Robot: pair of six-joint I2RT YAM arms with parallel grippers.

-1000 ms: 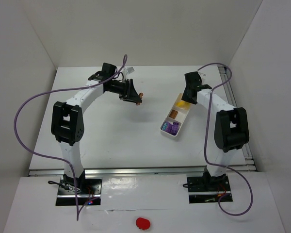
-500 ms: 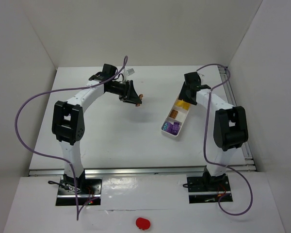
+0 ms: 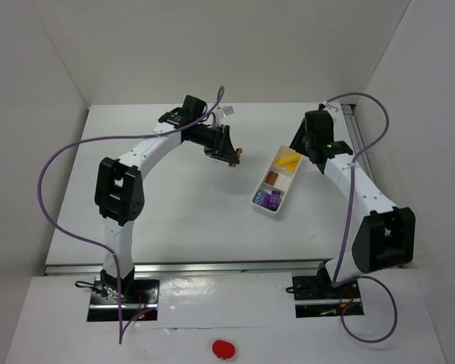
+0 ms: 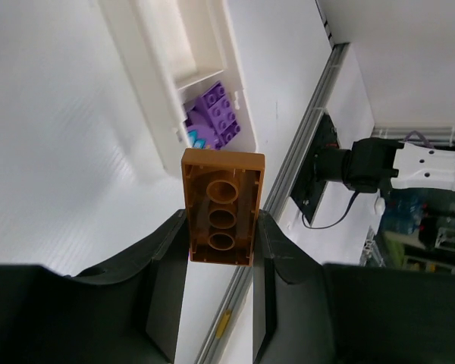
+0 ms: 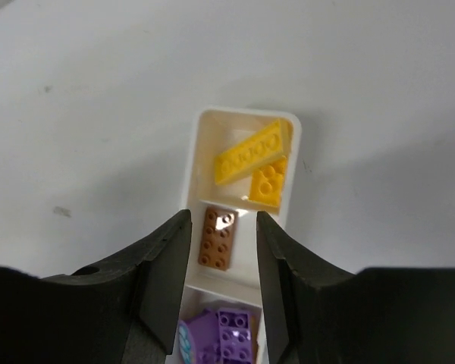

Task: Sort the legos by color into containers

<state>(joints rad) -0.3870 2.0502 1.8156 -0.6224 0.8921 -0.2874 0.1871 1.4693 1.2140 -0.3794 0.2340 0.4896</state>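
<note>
— Where are the legos seen?

— Most are lodged in a white three-part tray (image 5: pixel 246 112) on the right half of the table (image 3: pixel 174 205). A long yellow plate (image 5: pixel 254 152) and a yellow brick (image 5: pixel 267 184) are kept in the far compartment. One orange brick (image 5: pixel 217 237) is in the middle one, and purple bricks (image 5: pixel 231 334) are in the near one. A second orange brick (image 4: pixel 221 205) is held off the table, its hollow underside turned to the left wrist camera.

— How are the jaws set?

— The left jaws are clamped on the second orange brick by its long sides. The right jaws are parted, with nothing between them, and are hung over the tray's far half.

— And the room around the tray?

— Bare floor is left beside the orange brick in the middle compartment. A strip of bare table is seen between the tray's left wall and the held brick, and wide bare table lies toward the near edge. The table's right edge is near the tray's far end but apart from it, and the right arm (image 3: pixel 356 178) is stretched above that gap.
</note>
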